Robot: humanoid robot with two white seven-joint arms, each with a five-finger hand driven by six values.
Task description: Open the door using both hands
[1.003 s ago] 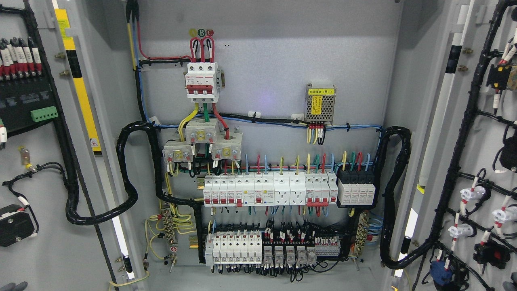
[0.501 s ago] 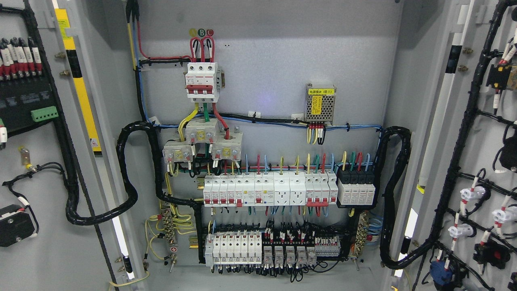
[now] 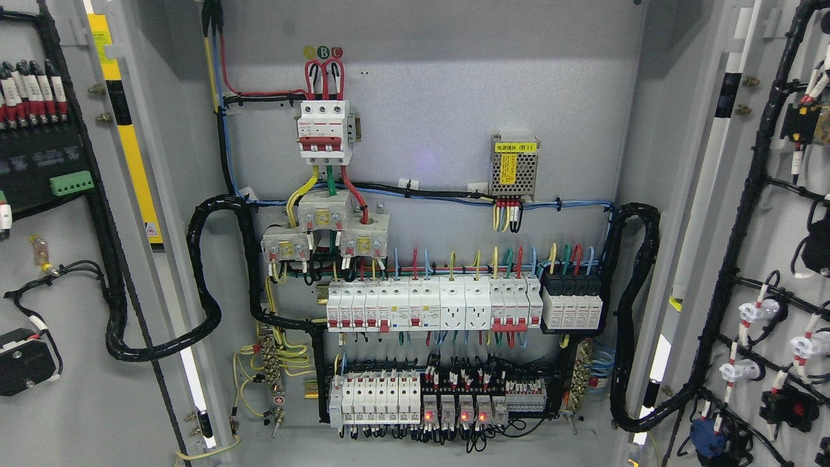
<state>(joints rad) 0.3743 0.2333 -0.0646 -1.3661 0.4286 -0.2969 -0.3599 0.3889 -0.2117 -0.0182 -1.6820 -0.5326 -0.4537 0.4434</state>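
Both doors of the grey electrical cabinet stand swung wide. The left door [image 3: 58,402] fills the picture's left edge, its inner face carrying black modules and a green terminal block [image 3: 71,183]. The right door [image 3: 788,78] fills the right edge, with black cable looms and white indicator backs [image 3: 755,311]. Between them lies the open cabinet interior [image 3: 441,91] with its back panel. Neither of my hands or arms shows anywhere in the head view.
On the back panel are a red-and-white main breaker [image 3: 324,133], a small power supply [image 3: 514,165], a row of white breakers [image 3: 428,305] and relays [image 3: 460,410] with red lights. Thick black conduits [image 3: 204,292] loop to each door.
A grey shape at the bottom left corner one second ago has left the picture. Red lights on the bottom relays are now lit. The doors have not moved.
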